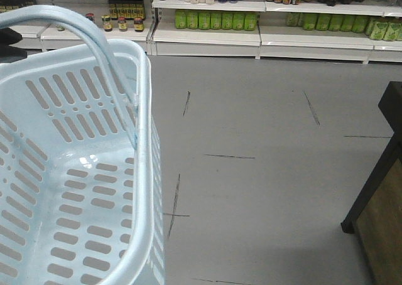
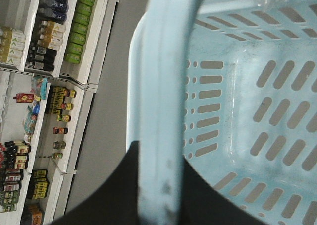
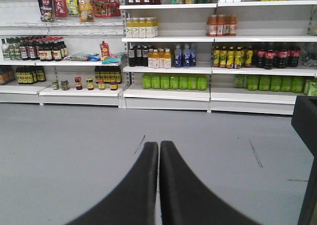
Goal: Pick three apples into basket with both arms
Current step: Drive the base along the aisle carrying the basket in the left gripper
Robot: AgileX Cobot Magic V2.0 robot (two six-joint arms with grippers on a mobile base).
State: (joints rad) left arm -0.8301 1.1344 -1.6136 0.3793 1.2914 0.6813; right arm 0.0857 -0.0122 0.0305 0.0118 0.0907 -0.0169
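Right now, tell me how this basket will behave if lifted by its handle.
Likely light: the basket looks empty, its walls slotted. Probably stiff moulded plastic. Hung from the hoop handle in the left gripper, it may swing.

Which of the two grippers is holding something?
The left gripper, closed around the basket handle. The right gripper is shut on nothing, just pointing at the shelves.

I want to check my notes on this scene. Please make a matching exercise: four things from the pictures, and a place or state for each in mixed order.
Things:
1. basket
2. left gripper
3. right gripper
4. green bottles

Place or state:
a. shut, holding nothing
b. on a low shelf
c. empty inside
d. closed on the hoop handle

Pairs: 1-c, 2-d, 3-a, 4-b
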